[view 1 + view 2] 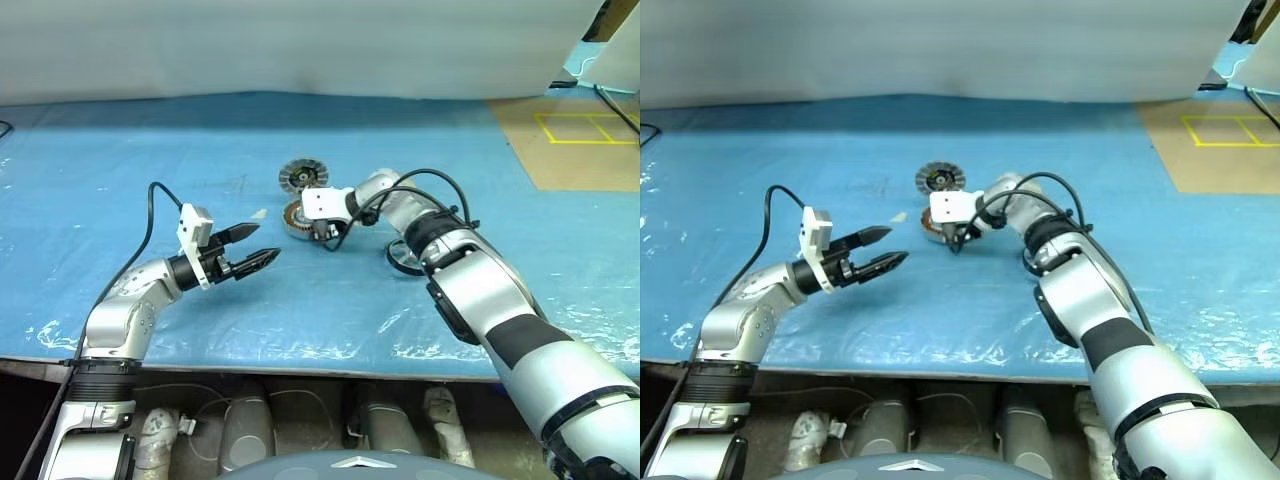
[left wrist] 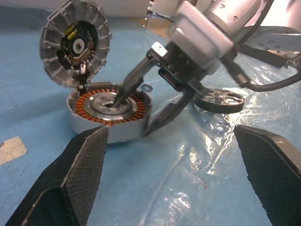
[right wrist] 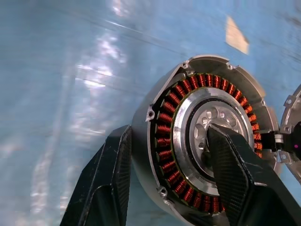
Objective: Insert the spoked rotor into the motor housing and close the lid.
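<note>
**Right tool astride the housing wall**

Nearest, the left tool (image 1: pixel 262 244) hovers wide and empty over bare blue bench (image 1: pixel 120 180). Beyond, the right tool (image 2: pixel 141 113) grips the motor housing (image 3: pixel 207 141) wall, lid (image 2: pixel 75 42) raised. The rotor (image 2: pixel 220 100) lies beside it.

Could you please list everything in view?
Sheet: one, blue, covering the table.
Housing: one, silver with copper windings, mid-sheet.
Lid: one, silver, finned, hinged open behind the housing.
Rotor: one, dark rim with silver spokes, flat on the sheet beside the right arm.
Small ring: one, metal, on the sheet by the housing.
Tape scrap: one, white, left of the housing.
Board: one, brown with yellow lines, far right.
Left claw: black, open, left of the housing.
Right claw: black, clamped across the housing's wall.
</note>
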{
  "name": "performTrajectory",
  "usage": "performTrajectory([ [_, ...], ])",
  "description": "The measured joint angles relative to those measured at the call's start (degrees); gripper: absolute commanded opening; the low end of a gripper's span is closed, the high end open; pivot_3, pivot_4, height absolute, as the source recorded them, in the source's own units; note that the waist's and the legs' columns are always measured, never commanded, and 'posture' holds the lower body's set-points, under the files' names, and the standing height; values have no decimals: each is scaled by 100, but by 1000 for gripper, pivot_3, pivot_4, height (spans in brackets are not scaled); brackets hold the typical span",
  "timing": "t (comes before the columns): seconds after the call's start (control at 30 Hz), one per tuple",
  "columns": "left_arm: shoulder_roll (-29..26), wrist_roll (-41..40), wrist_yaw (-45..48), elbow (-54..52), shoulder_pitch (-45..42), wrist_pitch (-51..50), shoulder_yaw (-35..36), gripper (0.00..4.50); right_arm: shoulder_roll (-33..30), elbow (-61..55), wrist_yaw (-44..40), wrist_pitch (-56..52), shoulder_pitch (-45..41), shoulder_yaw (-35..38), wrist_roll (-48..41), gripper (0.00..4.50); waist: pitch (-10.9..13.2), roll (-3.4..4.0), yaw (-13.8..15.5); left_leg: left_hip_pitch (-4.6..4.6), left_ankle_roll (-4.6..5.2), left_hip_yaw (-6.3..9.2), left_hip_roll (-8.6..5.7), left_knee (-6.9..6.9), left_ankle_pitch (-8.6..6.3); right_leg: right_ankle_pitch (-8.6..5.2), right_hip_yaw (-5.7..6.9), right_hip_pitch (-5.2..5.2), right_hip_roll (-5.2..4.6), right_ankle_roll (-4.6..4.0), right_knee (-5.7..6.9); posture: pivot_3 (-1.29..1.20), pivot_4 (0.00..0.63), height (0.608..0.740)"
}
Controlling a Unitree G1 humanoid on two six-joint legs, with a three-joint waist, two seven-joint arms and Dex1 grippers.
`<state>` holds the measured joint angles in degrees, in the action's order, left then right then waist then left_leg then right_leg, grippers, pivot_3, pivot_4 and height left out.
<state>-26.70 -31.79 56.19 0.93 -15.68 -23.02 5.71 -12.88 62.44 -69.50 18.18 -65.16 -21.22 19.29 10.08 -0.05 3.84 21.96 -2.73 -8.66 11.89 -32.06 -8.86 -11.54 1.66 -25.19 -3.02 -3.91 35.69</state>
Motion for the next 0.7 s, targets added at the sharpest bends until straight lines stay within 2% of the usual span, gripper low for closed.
performTrajectory([
  [0.07,-6,1,-1,66,-20,4,39,4500,-136,-967,-369,-409,620,141,-367,2047,0,-1,-7,-2,1,-1,0,1,1,0,-1,1,2,0,-1,0,150,740],
  [0.17,-4,3,6,122,-63,10,52,4500,-375,-2589,-403,-1148,1586,196,-575,2047,-1,-3,8,-18,0,-1,0,1,0,0,-1,14,4,0,-3,0,150,740],
  [0.37,-3,25,100,433,-339,25,45,4500,-479,-4608,-407,-2996,2567,150,-844,2047,-2,-5,9,-107,-1,-2,-3,30,-1,-29,-7,86,4,50,-19,0,150,740],
  [0.6,57,52,241,667,-632,50,-41,4500,-637,-5197,-355,-2963,2759,-274,-721,2047,-17,-28,-15,-117,-1,-9,-7,77,0,-26,-11,92,3,47,-60,0,150,740],
  [0.63,72,55,253,674,-631,50,-64,4500,-652,-5186,-339,-2860,2745,-332,-711,2047,-18,-29,-26,-116,-2,-9,-5,84,0,-10,-9,92,6,19,-68,0,150,740],
  [0.7,81,61,264,689,-631,50,-87,4500,-676,-5119,-329,-2686,2686,-426,-691,2771,-19,-30,-64,-113,-2,-9,-5,91,0,-5,-7,92,8,10,-77,0,150,740],
])
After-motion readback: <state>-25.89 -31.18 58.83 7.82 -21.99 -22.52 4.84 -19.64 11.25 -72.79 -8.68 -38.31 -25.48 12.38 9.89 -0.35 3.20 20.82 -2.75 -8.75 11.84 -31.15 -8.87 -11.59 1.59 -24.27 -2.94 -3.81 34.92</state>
